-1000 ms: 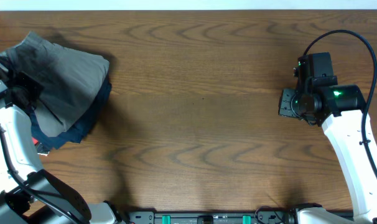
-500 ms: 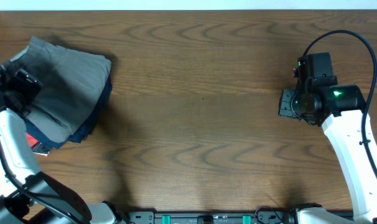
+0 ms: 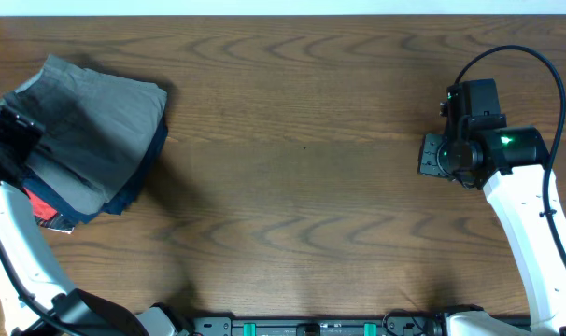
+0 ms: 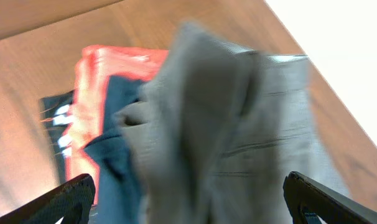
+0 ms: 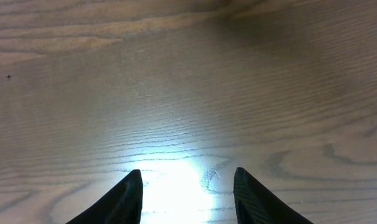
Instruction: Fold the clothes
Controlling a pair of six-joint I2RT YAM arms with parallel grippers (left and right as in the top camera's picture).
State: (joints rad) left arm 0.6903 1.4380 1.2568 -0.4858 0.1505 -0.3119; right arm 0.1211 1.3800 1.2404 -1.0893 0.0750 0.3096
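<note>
The clothes, grey shorts (image 3: 91,126), lie folded at the table's far left on top of a navy garment (image 3: 135,179) and a red garment (image 3: 40,207). My left gripper (image 3: 17,131) hovers at the pile's left edge, open, with nothing between its fingers. In the left wrist view the shorts (image 4: 238,124) fill the middle, blurred, with the navy cloth (image 4: 117,149) and red cloth (image 4: 92,93) to their left, and the left gripper (image 4: 188,180) stands wide apart. My right gripper (image 3: 432,155) hangs far right over bare wood, open and empty (image 5: 187,172).
Brown wood table (image 3: 292,187) runs between the pile and the right arm. The table's far edge meets a white strip along the top. The right arm's black cable (image 3: 535,56) loops above its wrist.
My left gripper opened, let go of the grey shorts and drew back to the left. The shorts have settled on the pile. The right arm has not moved.
</note>
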